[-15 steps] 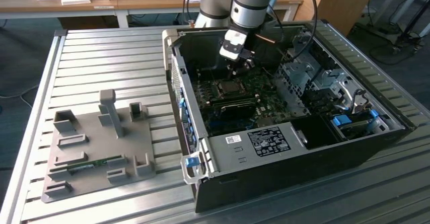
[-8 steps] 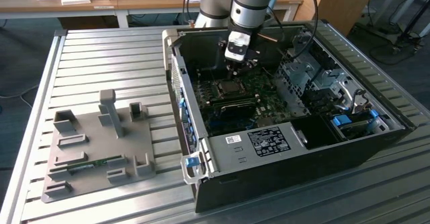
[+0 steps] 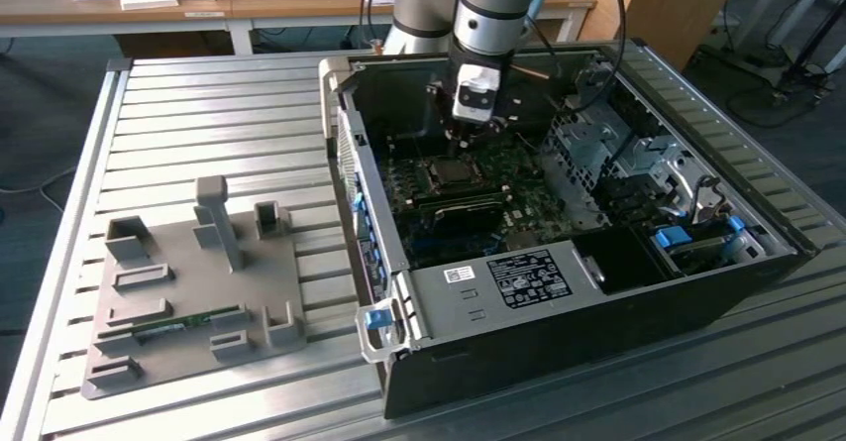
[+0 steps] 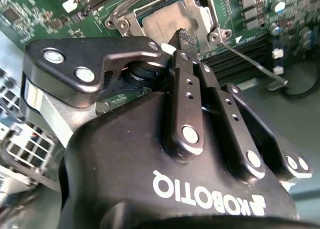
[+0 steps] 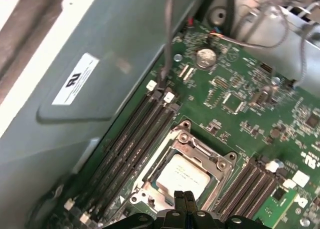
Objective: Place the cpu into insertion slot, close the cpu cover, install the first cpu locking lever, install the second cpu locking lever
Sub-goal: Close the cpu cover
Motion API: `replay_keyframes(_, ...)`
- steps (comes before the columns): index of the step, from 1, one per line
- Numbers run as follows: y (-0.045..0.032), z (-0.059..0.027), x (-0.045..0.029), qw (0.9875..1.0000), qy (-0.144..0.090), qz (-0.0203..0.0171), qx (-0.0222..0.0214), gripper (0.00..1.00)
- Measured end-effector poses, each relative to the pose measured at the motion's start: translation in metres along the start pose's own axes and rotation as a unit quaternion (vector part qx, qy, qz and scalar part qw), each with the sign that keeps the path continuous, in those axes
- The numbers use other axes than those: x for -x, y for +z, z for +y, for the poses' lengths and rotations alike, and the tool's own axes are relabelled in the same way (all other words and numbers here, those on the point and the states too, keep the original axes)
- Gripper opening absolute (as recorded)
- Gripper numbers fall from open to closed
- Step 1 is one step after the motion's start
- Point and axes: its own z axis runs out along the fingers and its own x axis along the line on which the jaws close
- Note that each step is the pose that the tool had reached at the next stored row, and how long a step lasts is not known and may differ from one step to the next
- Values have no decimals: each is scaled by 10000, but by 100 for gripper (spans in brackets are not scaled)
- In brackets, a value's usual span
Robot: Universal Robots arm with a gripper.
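The cpu is a pale silvery square lying flat in its socket on the green motherboard, also seen in the second wrist view and the exterior view. The cpu cover, a silvery metal frame, lies down around it. A thin metal locking lever sticks out loose beside the socket. My gripper is shut with nothing between its fingers. It hangs just over the edge of the socket, inside the open computer case. Contact with the cover cannot be told.
Black memory slots run beside the socket. A grey box with a white label and a metal drive cage crowd the case. Case walls enclose the arm. A grey fixture plate lies on the table at the exterior view's left.
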Motion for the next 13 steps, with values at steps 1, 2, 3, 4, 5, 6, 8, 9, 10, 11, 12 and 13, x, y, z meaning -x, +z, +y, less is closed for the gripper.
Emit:
replay_keyframes(1,0,0,0,10000,-93,1,-2,11)
replay_keyframes(2,0,0,0,9998,-183,2,-3,11)
replay_keyframes(3,0,0,0,9996,-273,2,-5,11)
replay_keyframes(4,0,0,0,9993,-362,3,-7,11)
replay_keyframes(5,0,0,0,9990,-452,4,-9,11)
replay_keyframes(6,0,0,0,9985,-548,5,-11,11)
replay_keyframes(8,0,0,0,9974,-727,7,-14,11)
replay_keyframes(9,0,0,0,9967,-817,8,-16,11)
replay_keyframes(10,0,0,0,9959,-906,8,-18,11)
replay_keyframes(11,0,0,0,9950,-996,9,-19,11)
replay_keyframes(12,0,0,0,9940,-1092,10,-22,11)
replay_keyframes(13,0,0,0,9930,-1182,11,-23,11)
